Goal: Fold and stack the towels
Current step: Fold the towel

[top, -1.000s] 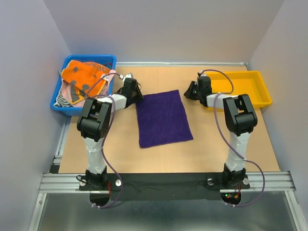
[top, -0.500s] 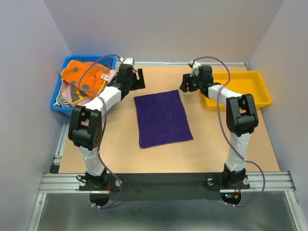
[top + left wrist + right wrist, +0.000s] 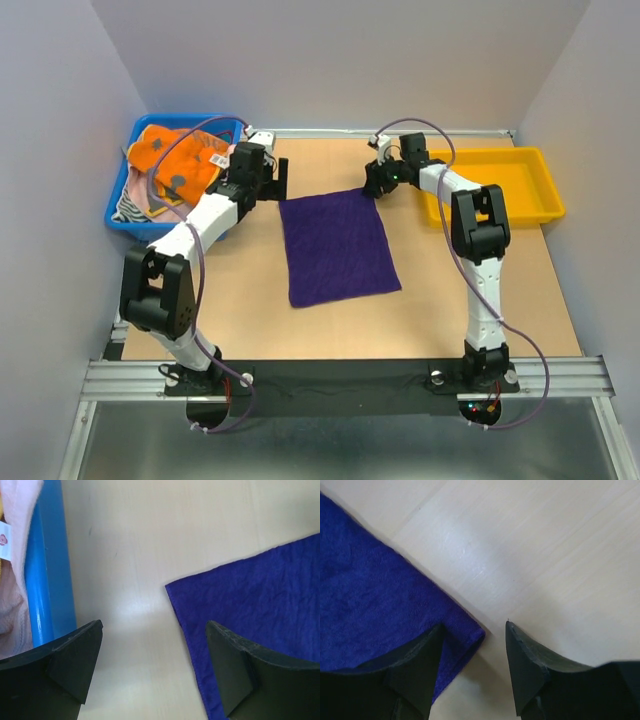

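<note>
The dark purple towel (image 3: 337, 245) lies flat in one layer in the middle of the table. My left gripper (image 3: 277, 180) hovers open at its far left corner; in the left wrist view that gripper (image 3: 154, 626) has bare table between its fingers and the towel (image 3: 260, 595) runs under the right finger. My right gripper (image 3: 371, 181) is open at the far right corner, and in the right wrist view it (image 3: 475, 625) straddles the corner of the towel (image 3: 370, 590) without pinching it. The grey-and-orange towel (image 3: 175, 160) and the pale pink towel (image 3: 232, 153) lie bunched in the blue bin.
The blue bin (image 3: 120, 215) stands at the far left of the table, its rim (image 3: 47, 570) close beside my left gripper. A yellow tray (image 3: 500, 175) stands at the far right. Grey walls close in the table on three sides.
Both grippers have opened wider. The left arm rose and its gripper stayed by the towel's far left corner. The right gripper moved left onto the far right corner. The purple towel has not moved.
</note>
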`<state>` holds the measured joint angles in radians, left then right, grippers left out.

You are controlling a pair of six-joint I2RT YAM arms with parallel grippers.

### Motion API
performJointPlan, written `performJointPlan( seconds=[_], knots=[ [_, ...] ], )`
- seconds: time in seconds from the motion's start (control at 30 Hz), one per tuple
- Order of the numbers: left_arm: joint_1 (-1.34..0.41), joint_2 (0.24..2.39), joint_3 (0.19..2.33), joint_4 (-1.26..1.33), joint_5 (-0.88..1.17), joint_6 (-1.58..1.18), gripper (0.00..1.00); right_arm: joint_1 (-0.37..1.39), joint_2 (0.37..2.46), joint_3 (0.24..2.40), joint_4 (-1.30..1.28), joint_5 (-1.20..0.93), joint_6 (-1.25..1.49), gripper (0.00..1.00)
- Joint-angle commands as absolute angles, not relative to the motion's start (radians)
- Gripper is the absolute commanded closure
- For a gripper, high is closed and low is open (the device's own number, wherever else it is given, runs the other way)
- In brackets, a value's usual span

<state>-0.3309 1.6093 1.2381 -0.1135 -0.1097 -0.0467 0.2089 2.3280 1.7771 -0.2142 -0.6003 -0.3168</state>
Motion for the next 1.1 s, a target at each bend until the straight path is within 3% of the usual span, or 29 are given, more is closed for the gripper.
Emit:
performJointPlan(
  seconds=[0.0, 0.3, 0.43, 0.5, 0.63, 0.7, 1.07],
  knots=[
    [-0.327, 1.614, 1.238, -0.106, -0.114, -0.005, 0.04, 0.202, 2.348, 1.879, -0.307, -0.655, -0.396, 0.43],
    [-0.327, 1.727, 1.304, -0.114, -0.072, 0.051, 0.05, 0.202, 2.408, 1.902, -0.347, -0.664, -0.402, 0.5],
    [-0.327, 1.799, 1.367, -0.115, -0.038, 0.071, 0.08, 0.202, 2.416, 1.904, -0.353, -0.667, -0.403, 0.59],
    [-0.325, 1.845, 1.408, -0.117, -0.02, 0.084, 0.09, 0.202, 2.413, 1.899, -0.359, -0.66, -0.408, 0.65],
    [-0.318, 1.927, 1.476, -0.121, 0.024, 0.117, 0.11, 0.203, 2.402, 1.884, -0.367, -0.634, -0.431, 0.9],
    [-0.31, 1.974, 1.515, -0.123, 0.052, 0.117, 0.14, 0.202, 2.399, 1.878, -0.371, -0.626, -0.44, 0.97],
    [-0.255, 2.085, 1.6, -0.178, 0.205, 0.178, 0.37, 0.202, 2.387, 1.855, -0.379, -0.618, -0.453, 1.0]
  ],
)
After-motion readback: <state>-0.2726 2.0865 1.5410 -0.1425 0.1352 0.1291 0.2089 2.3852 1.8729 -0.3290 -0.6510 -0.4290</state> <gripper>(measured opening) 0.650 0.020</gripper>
